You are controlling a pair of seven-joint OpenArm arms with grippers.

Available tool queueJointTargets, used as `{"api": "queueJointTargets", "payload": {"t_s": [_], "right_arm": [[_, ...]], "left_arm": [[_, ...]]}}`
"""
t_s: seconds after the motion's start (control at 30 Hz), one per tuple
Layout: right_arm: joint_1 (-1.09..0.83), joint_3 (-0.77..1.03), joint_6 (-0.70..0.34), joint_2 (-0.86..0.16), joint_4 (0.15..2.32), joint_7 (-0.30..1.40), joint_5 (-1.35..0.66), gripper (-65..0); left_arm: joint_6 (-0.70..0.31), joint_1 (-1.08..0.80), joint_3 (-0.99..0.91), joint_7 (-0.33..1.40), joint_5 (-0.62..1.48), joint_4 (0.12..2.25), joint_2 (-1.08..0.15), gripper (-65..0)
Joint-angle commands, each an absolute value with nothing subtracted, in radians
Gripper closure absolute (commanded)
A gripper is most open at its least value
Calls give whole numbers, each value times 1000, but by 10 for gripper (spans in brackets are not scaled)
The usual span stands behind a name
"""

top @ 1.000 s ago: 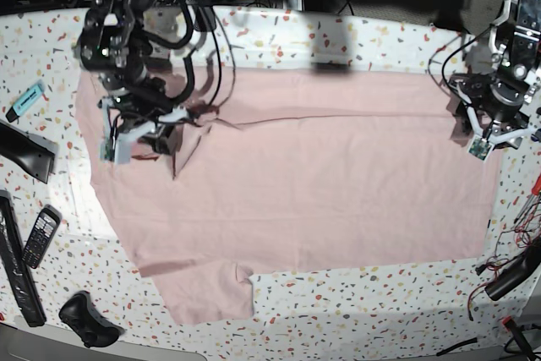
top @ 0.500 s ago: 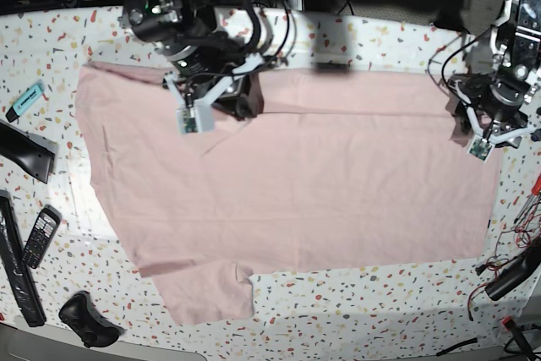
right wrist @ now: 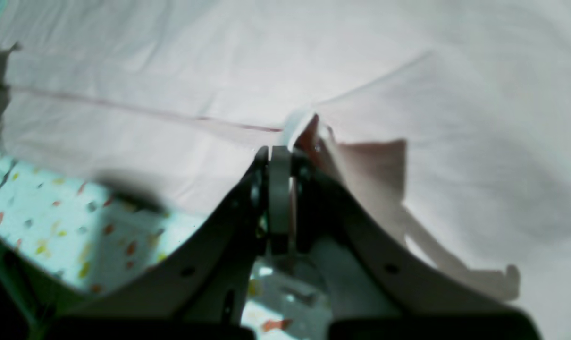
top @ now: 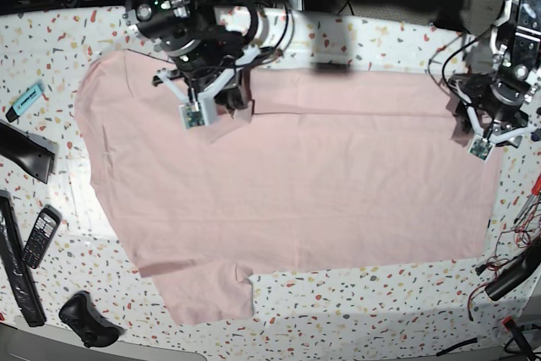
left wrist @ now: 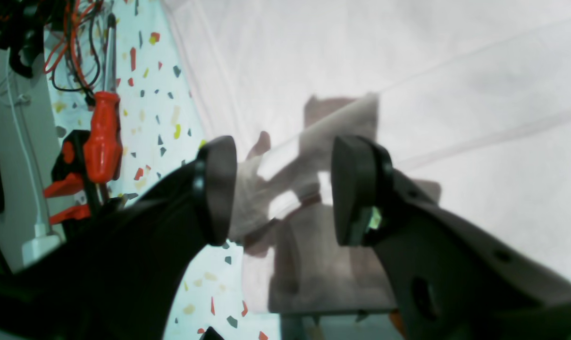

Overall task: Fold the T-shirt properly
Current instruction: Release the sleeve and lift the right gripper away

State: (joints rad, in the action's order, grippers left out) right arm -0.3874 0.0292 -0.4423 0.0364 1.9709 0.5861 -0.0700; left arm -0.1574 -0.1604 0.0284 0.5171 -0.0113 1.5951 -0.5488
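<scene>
The pale pink T-shirt point(top: 321, 183) lies spread plain side up over most of the terrazzo table point(top: 380, 302). My right gripper point(top: 237, 107) stands over the shirt's far left part, near the back edge. The right wrist view shows that gripper point(right wrist: 281, 156) shut on a small raised fold of the T-shirt point(right wrist: 408, 71), with a pale hem sticking up above its tips. My left gripper point(top: 461, 128) hangs over the shirt's right edge. It is open point(left wrist: 285, 189), with only flat T-shirt point(left wrist: 408, 71) below the gap.
Left of the shirt lie a teal marker point(top: 25, 101), a phone point(top: 40, 238), a long black bar point(top: 17, 268) and a black controller point(top: 84, 319). A red-handled screwdriver point(left wrist: 101, 141) and cables point(top: 524, 209) sit along the right edge.
My right gripper has carried the pinched fold from the left sleeve area up and to the right, toward the back edge, flattening the shirt's left part. The left arm has not moved.
</scene>
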Motion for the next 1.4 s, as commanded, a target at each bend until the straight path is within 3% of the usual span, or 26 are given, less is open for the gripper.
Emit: {"api": "queueJointTargets", "payload": {"t_s": [0.0,0.2,0.3,0.4,0.47,0.7,1.07,1.2,1.37], "right_arm": [[-377,44,-441,38,1991,560,-86,0],[-372,71,-445,33,1991,609,-154,0],[-372,60,-506,33,1991,633,-195,0],[-372,38,-567,33,1991,669,-221,-147],[-372,29,-608,33,1991,707,-256,-199],[-372,28,-681,-18,2010,780,-371,-201],[-422,33,-698,-358,2189,864,-300,-195],[-469,35,-698,-445,2189,816,-177,-195],[-462,103,-689,-434,2186,669,-167,-195]], "left_arm": [[-146,-149,19,501,-18,1613,-566,-307],[-146,-149,19,499,-18,1613,-566,-307],[-146,-149,19,497,-18,1613,-566,-307],[-146,-149,19,497,-18,1613,-566,-307],[-146,-149,19,497,-18,1613,-566,-307],[-145,-149,19,497,-18,1613,-566,-307],[-145,-149,19,500,-17,1613,-565,-307],[-145,-149,19,501,-17,1613,-565,-307],[-145,-149,19,499,-17,1613,-566,-307]]}}
